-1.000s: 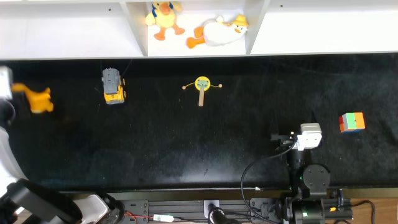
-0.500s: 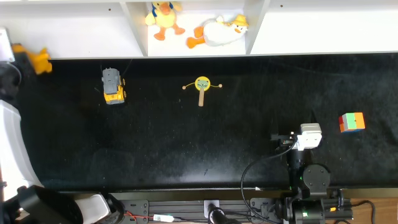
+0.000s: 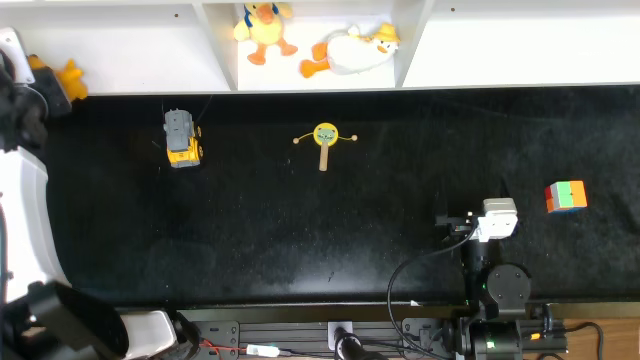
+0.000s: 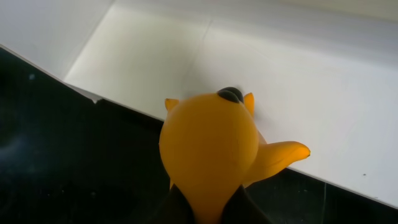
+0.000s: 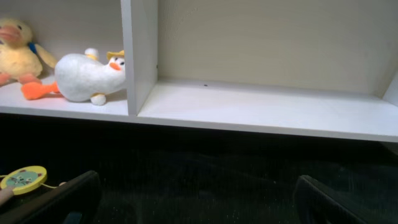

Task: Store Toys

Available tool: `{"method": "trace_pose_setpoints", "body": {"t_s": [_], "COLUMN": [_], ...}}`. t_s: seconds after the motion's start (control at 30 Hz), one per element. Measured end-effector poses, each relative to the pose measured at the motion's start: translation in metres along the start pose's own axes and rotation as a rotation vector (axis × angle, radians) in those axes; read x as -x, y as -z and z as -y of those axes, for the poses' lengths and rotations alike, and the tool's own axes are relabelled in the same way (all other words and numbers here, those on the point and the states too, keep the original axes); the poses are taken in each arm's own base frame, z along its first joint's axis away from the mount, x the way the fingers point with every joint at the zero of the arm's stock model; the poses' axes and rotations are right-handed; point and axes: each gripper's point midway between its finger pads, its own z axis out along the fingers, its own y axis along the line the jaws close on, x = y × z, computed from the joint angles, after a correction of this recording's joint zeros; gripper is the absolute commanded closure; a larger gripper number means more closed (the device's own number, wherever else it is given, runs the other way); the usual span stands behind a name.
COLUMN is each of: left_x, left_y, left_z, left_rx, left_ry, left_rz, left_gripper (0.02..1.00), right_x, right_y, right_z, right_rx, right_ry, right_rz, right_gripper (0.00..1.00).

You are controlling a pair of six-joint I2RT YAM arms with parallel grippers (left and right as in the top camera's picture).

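An orange animal-shaped toy (image 4: pixel 211 149) is held in my left gripper (image 4: pixel 208 208), which is shut on its lower end. In the top view the orange toy (image 3: pixel 64 78) hangs at the front edge of the white shelf's left compartment (image 3: pixel 130 55). My right gripper (image 5: pixel 199 211) is open with nothing in it, low over the black mat and facing the shelf. The right arm (image 3: pixel 495 220) stands at the near right. On the mat lie a yellow-and-grey truck (image 3: pixel 181 137), a small rattle drum (image 3: pixel 325 140) and a multicoloured cube (image 3: pixel 565 196).
A yellow duck plush (image 3: pixel 264 27) and a white duck plush (image 3: pixel 352 50) lie in the shelf's middle compartment. The right compartment (image 5: pixel 267 106) holds nothing. A shelf divider (image 5: pixel 140 56) separates the two. Black mat (image 3: pixel 320 230) covers the table.
My left arm has carried the orange toy away from the mat's left side up to the shelf's left compartment edge. The right arm has kept still.
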Motion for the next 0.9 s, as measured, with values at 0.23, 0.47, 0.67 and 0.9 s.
{"method": "trace_pose_setpoints", "body": {"t_s": [0.23, 0.47, 0.67, 0.9], "left_x": [0.004, 0.010, 0.006, 0.007], "left_y": [-0.011, -0.011, -0.025, -0.033], "left_z": [-0.001, -0.001, -0.001, 0.000], "left_rx": [0.005, 0.008, 0.009, 0.008], "left_ry": [0.000, 0.001, 0.006, 0.020], "left_rz": [0.021, 0.043, 0.032, 0.036], "left_gripper": [0.945, 0.943, 0.941, 0.941], "right_x": [0.000, 0.000, 0.000, 0.000], "right_y": [0.000, 0.000, 0.000, 0.000], "right_z": [0.000, 0.000, 0.000, 0.000], "right_rx": [0.000, 0.000, 0.000, 0.000], "right_ry": [0.000, 0.000, 0.000, 0.000], "right_rz": [0.000, 0.000, 0.000, 0.000], "right_gripper": [0.007, 0.005, 0.005, 0.007]}}
